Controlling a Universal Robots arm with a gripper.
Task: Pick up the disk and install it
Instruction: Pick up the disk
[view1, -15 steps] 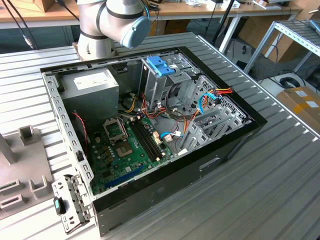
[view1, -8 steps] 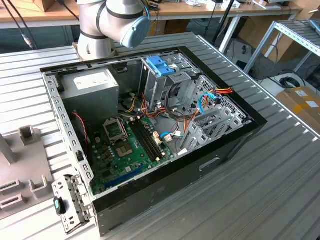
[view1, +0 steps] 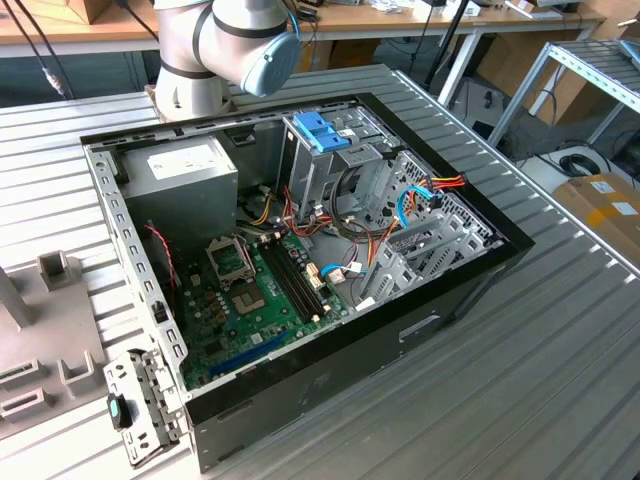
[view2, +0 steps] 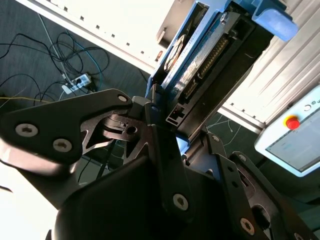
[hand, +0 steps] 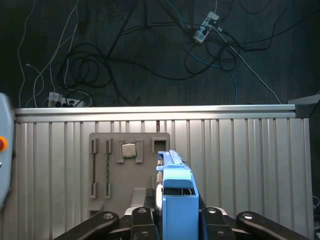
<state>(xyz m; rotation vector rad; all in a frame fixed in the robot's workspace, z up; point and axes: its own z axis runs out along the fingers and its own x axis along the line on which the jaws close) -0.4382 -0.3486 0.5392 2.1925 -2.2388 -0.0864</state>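
1. Disk (view2: 210, 55), dark-faced with blue carrier rails, is clamped in the gripper (view2: 159, 131) and held clear of the table.
2. The jaws are drawn in narrow onto one end of the disk, touching both of its sides.
3. In the first wrist view the disk is over a grey fixture plate (hand: 100, 155) that holds a processor chip (hand: 129, 150), on the ribbed metal table (hand: 240, 160).
4. In the exterior view, the open computer case (view1: 470, 280) lies on the table, its drive cage (view1: 340, 175) topped by a blue latch (view1: 322, 128).

disk (hand: 176, 200) base hidden, arm (view1: 215, 45) cropped
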